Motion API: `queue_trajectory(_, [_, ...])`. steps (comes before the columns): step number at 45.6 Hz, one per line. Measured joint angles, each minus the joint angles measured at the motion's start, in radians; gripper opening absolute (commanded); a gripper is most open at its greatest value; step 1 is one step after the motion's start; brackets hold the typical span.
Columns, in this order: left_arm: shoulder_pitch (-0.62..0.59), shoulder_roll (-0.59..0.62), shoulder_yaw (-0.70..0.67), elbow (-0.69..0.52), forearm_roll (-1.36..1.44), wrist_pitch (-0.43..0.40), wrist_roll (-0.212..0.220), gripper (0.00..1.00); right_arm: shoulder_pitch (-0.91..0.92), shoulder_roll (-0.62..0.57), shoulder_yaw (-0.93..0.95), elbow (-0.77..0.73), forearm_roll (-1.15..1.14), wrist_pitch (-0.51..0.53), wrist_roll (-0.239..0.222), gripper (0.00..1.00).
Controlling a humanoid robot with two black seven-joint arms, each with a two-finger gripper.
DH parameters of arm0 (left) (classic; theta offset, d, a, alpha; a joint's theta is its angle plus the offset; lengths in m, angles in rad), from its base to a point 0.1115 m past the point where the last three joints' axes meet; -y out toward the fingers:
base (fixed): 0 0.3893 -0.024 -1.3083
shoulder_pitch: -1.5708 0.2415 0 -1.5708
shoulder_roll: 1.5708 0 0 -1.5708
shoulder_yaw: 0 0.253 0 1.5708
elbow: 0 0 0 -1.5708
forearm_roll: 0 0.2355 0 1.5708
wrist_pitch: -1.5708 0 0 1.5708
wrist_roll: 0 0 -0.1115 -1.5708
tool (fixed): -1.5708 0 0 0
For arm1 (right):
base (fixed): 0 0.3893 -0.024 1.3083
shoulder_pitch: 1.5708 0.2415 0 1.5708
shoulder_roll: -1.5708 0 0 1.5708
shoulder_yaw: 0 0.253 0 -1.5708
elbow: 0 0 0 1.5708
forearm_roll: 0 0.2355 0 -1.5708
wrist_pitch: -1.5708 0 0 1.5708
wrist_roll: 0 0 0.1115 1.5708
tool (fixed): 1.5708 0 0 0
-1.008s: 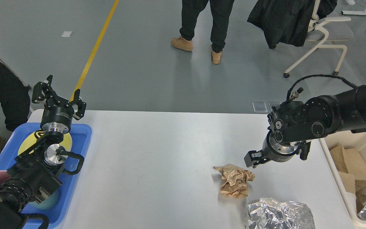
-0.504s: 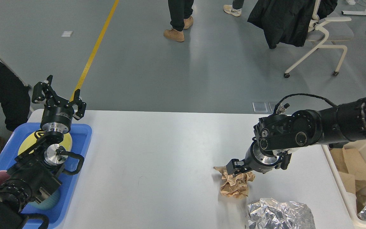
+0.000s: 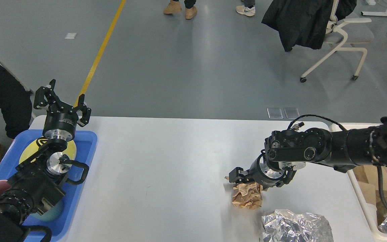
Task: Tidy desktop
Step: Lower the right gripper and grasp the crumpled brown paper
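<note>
- The surface (image 3: 166,174), the white desktop being tidied, fills the middle of the head view; its long axis runs left to right, and its far long edge faces the grey floor.
- A crumpled brown paper ball (image 3: 247,196) lies on the surface toward its right end, and I use it as the landmark.
- The right tool (image 3: 239,177) sits low at the far top edge of the paper ball, still above it and not yet touching. Its fingers are dark and partly hidden, so I cannot tell how far apart they stand. The low, downward-pointing wrist suggests a reach for the ball as rubbish.
- A crumpled foil sheet (image 3: 296,227) lies just nearer than the paper ball and slightly to its right, close but apart.
- A cream bin (image 3: 361,198), well right of the paper ball beside the surface's end, already holds brown scraps, so it is probably the drop place.
- The left tool (image 3: 61,101), far left of the paper ball, points up over a blue tray (image 3: 86,148), fingers spread wide and holding nothing, likely parked clear.
</note>
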Motion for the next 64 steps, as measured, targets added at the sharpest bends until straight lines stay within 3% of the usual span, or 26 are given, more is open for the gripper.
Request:
queue_trajectory(23, [0.0, 0.0, 0.0, 0.0, 0.0, 0.0, 0.0, 0.96, -0.112, 0.017, 0.086, -0.073, 0.0, -0.014, 0.0, 1.0])
queue_trajectory(30, [0.0, 0.0, 0.0, 0.0, 0.0, 0.0, 0.0, 0.96, -0.133, 0.02, 0.102, -0.095, 0.0, -0.018, 0.0, 0.67])
queue_trajectory(33, [0.0, 0.0, 0.0, 0.0, 0.0, 0.0, 0.0, 0.96, -0.133, 0.02, 0.103, -0.097, 0.0, -0.018, 0.001, 0.44])
queue_trajectory(37, [0.0, 0.0, 0.0, 0.0, 0.0, 0.0, 0.0, 0.96, -0.13, 0.019, 0.103, -0.097, 0.0, -0.018, 0.001, 0.04])
queue_trajectory(38, [0.0, 0.0, 0.0, 0.0, 0.0, 0.0, 0.0, 0.96, -0.129, 0.019, 0.103, -0.097, 0.0, -0.017, 0.001, 0.0])
queue_trajectory(64, [0.0, 0.0, 0.0, 0.0, 0.0, 0.0, 0.0, 0.96, -0.098, -0.025, 0.105, -0.085, 0.0, 0.03, 0.005, 0.0])
